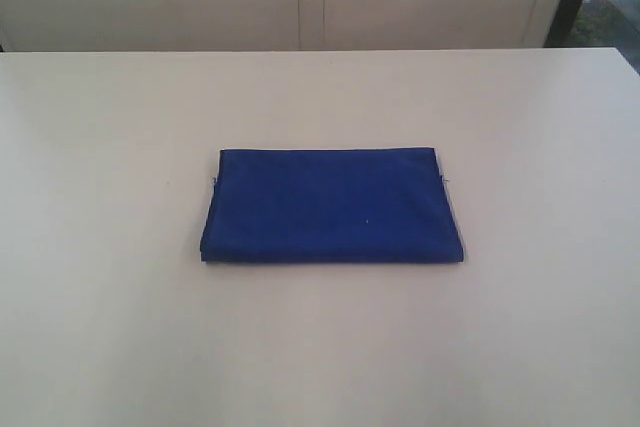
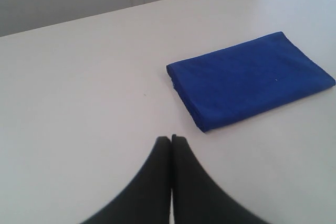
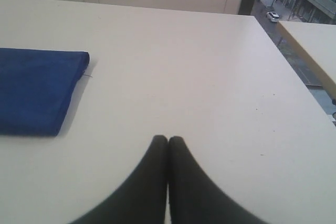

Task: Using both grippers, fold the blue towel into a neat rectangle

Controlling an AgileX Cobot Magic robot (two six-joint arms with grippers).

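Blue towel (image 1: 333, 205) folded, apart from both tools (image 2: 171, 138) (image 3: 168, 138).

Blue towel (image 3: 37, 90) cut off by frame edge, rt wrist view.

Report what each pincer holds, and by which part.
Nothing is held: left pincer and right pincer are shut, empty, clear of the blue towel.

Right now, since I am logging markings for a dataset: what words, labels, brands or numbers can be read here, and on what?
None to read: the blue towel shows no label, the white table no print, the left gripper and right gripper no marking. Any sign on the street outside is too small.
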